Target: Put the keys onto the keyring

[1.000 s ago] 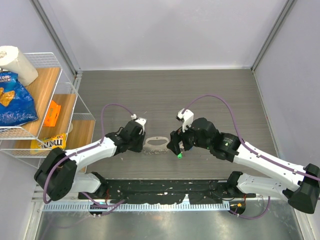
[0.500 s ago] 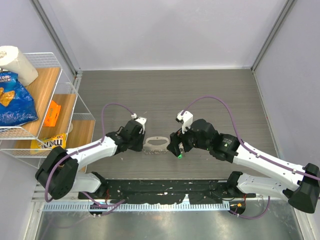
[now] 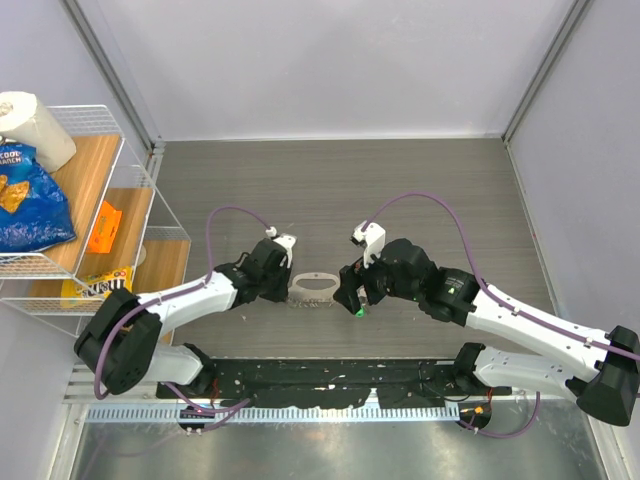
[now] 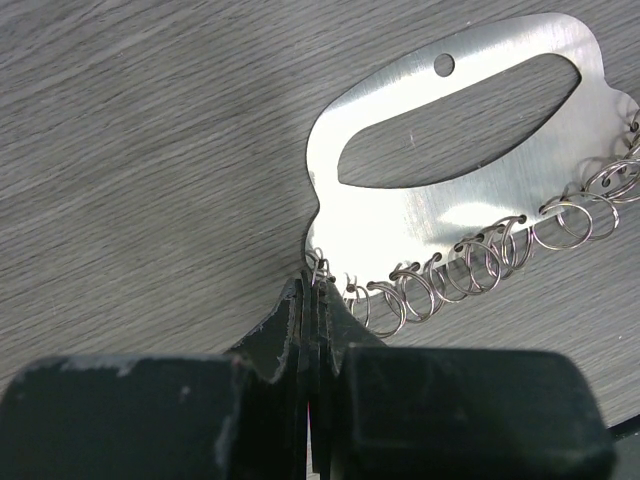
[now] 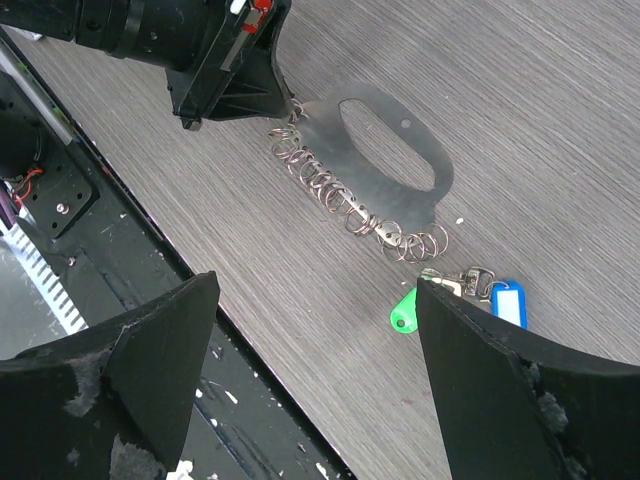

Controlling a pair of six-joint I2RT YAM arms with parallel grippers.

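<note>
Step in hand, ring held: my left gripper (image 4: 312, 290) pinches shut on the end keyring (image 4: 320, 268) at the steel plate's (image 4: 470, 190) corner; my right gripper (image 5: 315, 290) hangs spread above the green key (image 5: 404, 310) and blue key (image 5: 508, 302) lying by the plate's far end; next, likely, a fine key pinch.
</note>
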